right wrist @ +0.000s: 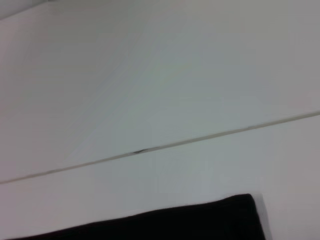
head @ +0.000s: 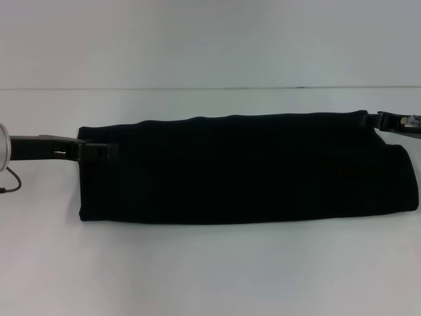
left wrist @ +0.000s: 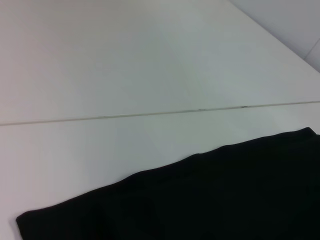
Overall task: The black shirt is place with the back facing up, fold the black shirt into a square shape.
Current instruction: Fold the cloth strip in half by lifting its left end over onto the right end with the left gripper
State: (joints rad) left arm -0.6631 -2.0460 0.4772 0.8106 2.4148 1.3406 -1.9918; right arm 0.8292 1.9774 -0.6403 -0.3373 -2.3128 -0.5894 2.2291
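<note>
The black shirt [head: 243,171] lies on the white table as a long flat band running left to right, its long edges folded in. My left gripper [head: 105,152] sits at the band's left end, over its upper part, well above the cloth. At the band's far right corner is my right gripper [head: 381,120]. In the left wrist view the black shirt [left wrist: 210,200] shows one edge and a corner. The right wrist view catches only a corner of the black shirt [right wrist: 200,225].
The white table [head: 210,270] stretches out on all sides of the shirt. A thin seam [head: 210,87] crosses it behind the shirt. A dark cable [head: 10,181] hangs by my left arm at the left edge.
</note>
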